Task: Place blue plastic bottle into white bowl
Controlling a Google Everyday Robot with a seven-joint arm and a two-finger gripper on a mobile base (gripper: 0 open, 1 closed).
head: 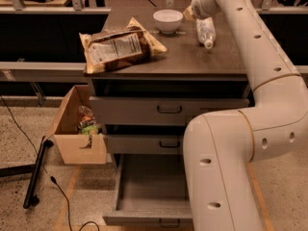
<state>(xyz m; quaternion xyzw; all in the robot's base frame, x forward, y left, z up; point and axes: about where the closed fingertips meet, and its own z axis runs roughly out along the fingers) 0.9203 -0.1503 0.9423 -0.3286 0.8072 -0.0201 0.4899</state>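
The white bowl (168,20) stands empty at the back of the dark cabinet top (168,61). The blue plastic bottle (205,30) lies on its side on the cabinet top, just right of the bowl and apart from it, with its white cap toward the front. My gripper (190,12) is at the end of the white arm, above the back of the top, between the bowl and the bottle's far end. The wrist hides most of it.
A brown chip bag (120,48) lies on the left of the cabinet top. The bottom drawer (151,191) is pulled open. A cardboard box (77,131) with items stands on the floor at left, next to a black pole (36,172) and a cable.
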